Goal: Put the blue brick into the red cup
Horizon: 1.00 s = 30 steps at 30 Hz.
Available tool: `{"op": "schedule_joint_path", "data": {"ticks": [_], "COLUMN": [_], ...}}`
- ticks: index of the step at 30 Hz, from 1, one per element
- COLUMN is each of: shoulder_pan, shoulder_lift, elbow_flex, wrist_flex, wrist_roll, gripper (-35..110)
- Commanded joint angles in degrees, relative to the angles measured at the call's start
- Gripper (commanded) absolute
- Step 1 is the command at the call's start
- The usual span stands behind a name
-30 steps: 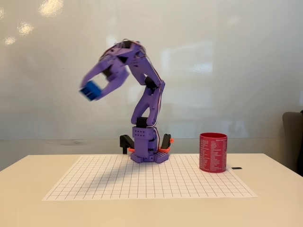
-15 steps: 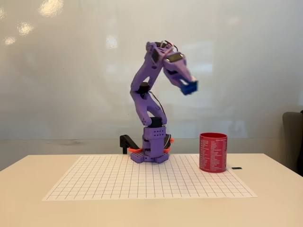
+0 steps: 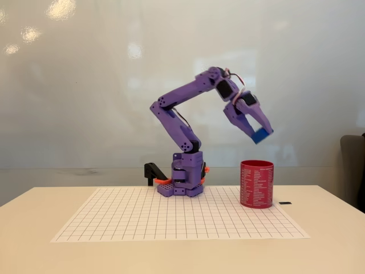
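In the fixed view, your white table point(image 3: 34, 228) carried a gridded paper sheet point(image 3: 114, 220) spread across its middle; at the sheet's back edge stood the purple arm's base point(image 3: 183, 180), with a small black part point(image 3: 153, 171) just beside it on the left; from there your arm point(image 3: 177, 114) rose, bent at the elbow and reached out to the right; your gripper point(image 3: 260, 135) pointed down and to the right, its fingers pinched on the blue brick point(image 3: 261, 136), held at the very tips; the brick hung in the air above the red cup point(image 3: 256, 184), well clear of its rim; the cup stood upright on the sheet's right part; a small dark object point(image 3: 284, 202) lay on the table just right of the cup.
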Motion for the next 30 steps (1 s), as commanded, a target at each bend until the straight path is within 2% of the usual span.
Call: {"op": "schedule_joint_path", "data": {"ticks": [1, 5, 17, 20, 21, 23, 30], "shoulder_pan": [-4.7, -7.5, -4.8, -3.9, -3.7, -3.5, -3.3], "shoulder_lift": [0.1, -1.4, -4.5, -4.4, -4.3, -4.0, -3.2], "elbow_flex": [0.8, 0.5, -1.1, -1.5, -1.5, -1.5, -2.1], "wrist_flex": [-1.1, -1.1, -0.6, -0.5, -0.4, 0.3, 0.5], "wrist_roll": [1.2, 1.3, 1.8, 2.1, 2.0, 1.9, 1.8], "gripper": [0, 0, 1, 34, 40, 47, 47]}}
